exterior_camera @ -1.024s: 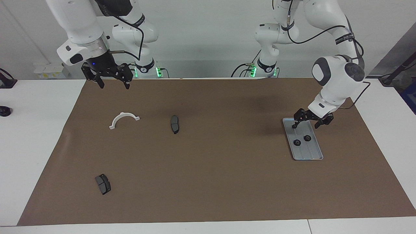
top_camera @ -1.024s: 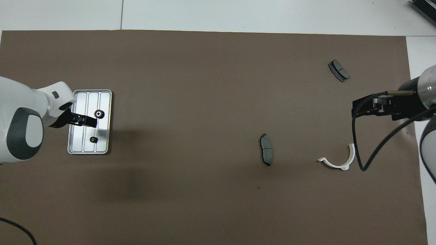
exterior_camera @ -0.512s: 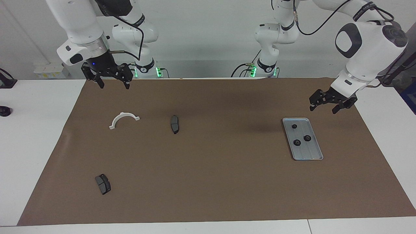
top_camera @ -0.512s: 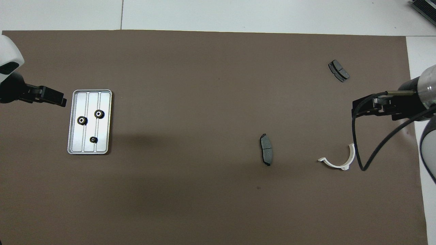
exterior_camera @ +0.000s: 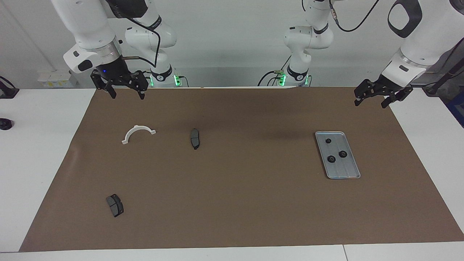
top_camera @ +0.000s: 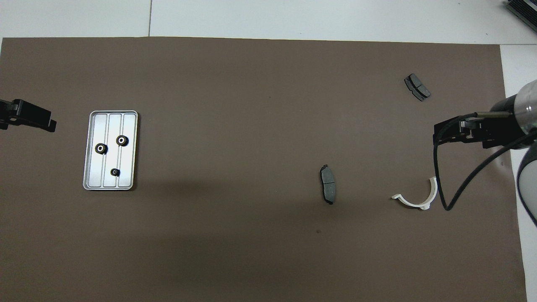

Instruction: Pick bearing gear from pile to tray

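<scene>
Black and small, three gears (exterior_camera: 342, 154) lie inside the tray (exterior_camera: 351, 173), right of centre in the facing view; none shows among the brake pads (exterior_camera: 194, 138) and white bracket (exterior_camera: 138, 133) on the bench (exterior_camera: 232, 203). They look light, rigid and slippery, best pinched across the toothed rim. The left gripper (exterior_camera: 375, 96) hangs empty at upper right, fingers apart; the right gripper (exterior_camera: 124, 88) waits at upper left, fingers apart.

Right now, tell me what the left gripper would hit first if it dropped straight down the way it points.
Probably the metal tray with the gears in it: the left gripper hangs open high above it. Depth is hard to judge.
</scene>
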